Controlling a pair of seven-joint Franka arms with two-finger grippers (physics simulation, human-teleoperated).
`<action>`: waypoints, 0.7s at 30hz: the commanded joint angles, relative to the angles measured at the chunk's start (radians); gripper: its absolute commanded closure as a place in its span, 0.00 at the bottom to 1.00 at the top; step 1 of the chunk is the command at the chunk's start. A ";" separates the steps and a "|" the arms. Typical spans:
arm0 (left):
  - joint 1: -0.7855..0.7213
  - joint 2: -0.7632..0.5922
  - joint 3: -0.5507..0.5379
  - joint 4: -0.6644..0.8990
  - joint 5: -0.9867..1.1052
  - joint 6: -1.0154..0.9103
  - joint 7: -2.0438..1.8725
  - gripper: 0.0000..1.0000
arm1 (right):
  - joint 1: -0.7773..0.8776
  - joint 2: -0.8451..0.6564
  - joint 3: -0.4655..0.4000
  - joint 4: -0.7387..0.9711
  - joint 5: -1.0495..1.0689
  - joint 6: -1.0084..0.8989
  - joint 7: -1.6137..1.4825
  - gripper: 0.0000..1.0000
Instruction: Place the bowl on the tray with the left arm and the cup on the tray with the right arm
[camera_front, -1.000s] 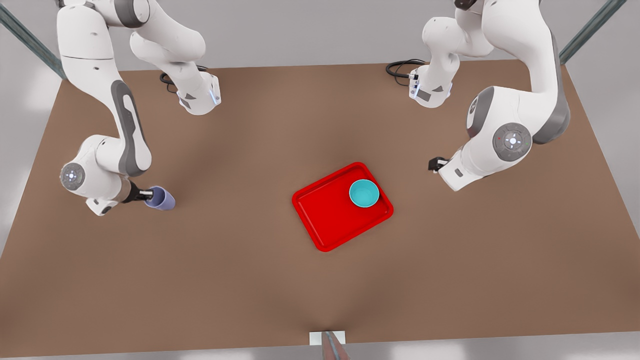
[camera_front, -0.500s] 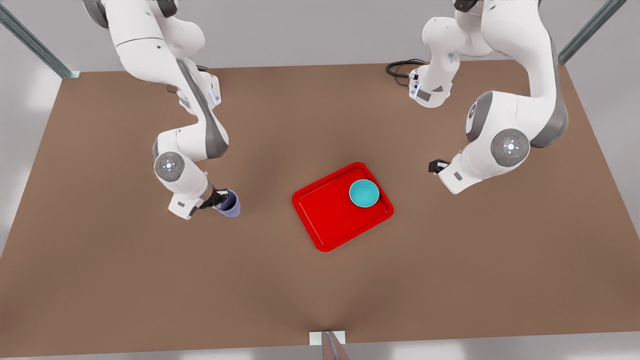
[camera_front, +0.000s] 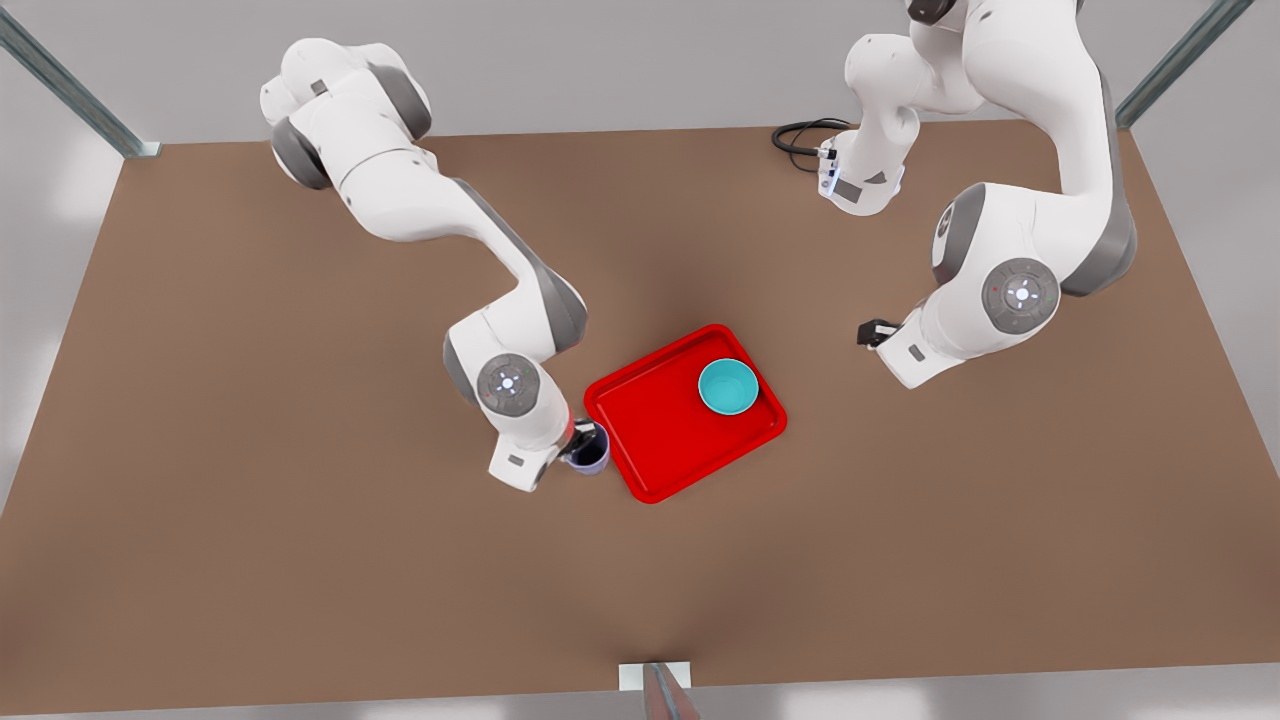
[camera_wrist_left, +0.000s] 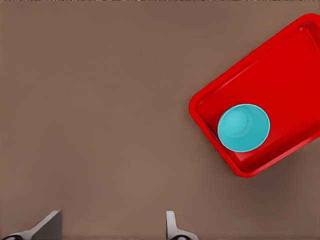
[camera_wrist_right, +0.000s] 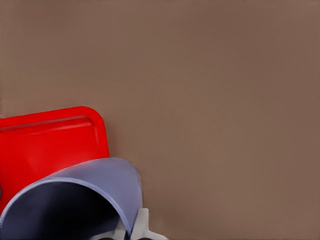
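Brown surface (camera_front: 300, 520) carries everything. Largest item on it is the red tray (camera_front: 660, 440), lying flat near the middle, turned at an angle.

My 2 arms come next. Right arm (camera_front: 440, 230) reaches in from the front view's left down to the tray's near-left edge. Left arm (camera_front: 1040, 230) waits at the front view's right, well apart from the tray.

Teal bowl (camera_front: 727, 387) sits upright inside the tray, in the corner toward the front view's right; the left wrist view shows it (camera_wrist_left: 243, 128) close against the rim there.

Lavender cup (camera_front: 588, 455) is off the tray, just beside its left edge. My right gripper (camera_front: 580, 441) is closed on the cup's wall; in the right wrist view the cup (camera_wrist_right: 95, 190) sits tilted with its dark inside facing the camera, a tray corner (camera_wrist_right: 55, 145) behind it.

Left gripper (camera_wrist_left: 112, 227): fingers spread wide, holding nothing, over bare surface.
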 joint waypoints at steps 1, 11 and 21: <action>0.000 0.000 0.000 0.000 0.001 0.000 0.000 0.00 | 0.006 0.011 0.003 0.018 -0.005 -0.002 0.001 0.79; 0.000 0.017 0.003 0.000 0.001 0.000 0.000 0.00 | 0.060 0.191 0.128 0.170 -0.055 0.020 -0.040 0.79; 0.002 0.020 0.003 0.000 0.003 0.000 0.000 0.00 | 0.088 0.251 0.178 0.193 -0.121 0.034 -0.032 0.79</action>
